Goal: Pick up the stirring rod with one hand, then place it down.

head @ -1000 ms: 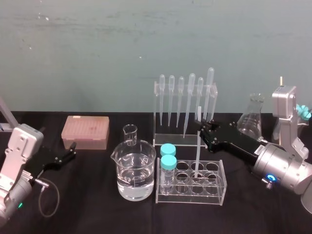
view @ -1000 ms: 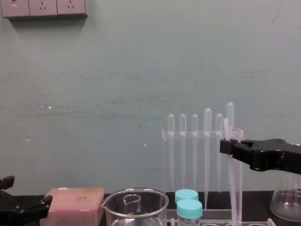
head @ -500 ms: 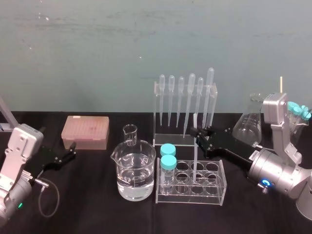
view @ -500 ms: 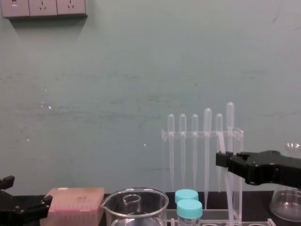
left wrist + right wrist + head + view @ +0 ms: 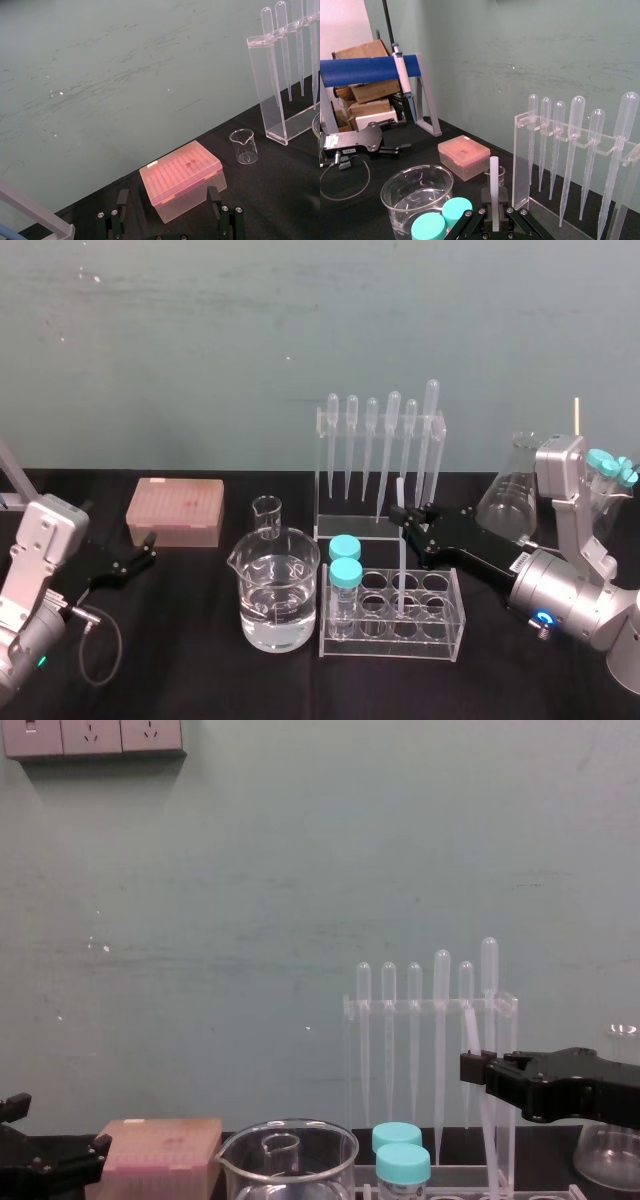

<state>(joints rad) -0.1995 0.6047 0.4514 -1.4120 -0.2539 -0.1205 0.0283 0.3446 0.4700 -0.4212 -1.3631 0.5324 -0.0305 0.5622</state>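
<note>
Head view: my right hand (image 5: 407, 516) grips the upright stirring rod (image 5: 401, 565), whose lower end sits in the test-tube rack (image 5: 392, 648). My left hand (image 5: 140, 552) rests, fingers wide, on the desk (image 5: 200, 670).

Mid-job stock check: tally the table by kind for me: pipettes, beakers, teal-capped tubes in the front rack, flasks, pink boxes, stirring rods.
6 pipettes
3 beakers
2 teal-capped tubes in the front rack
1 flask
1 pink box
1 stirring rod, gripped in the right hand
Total: 14
</note>
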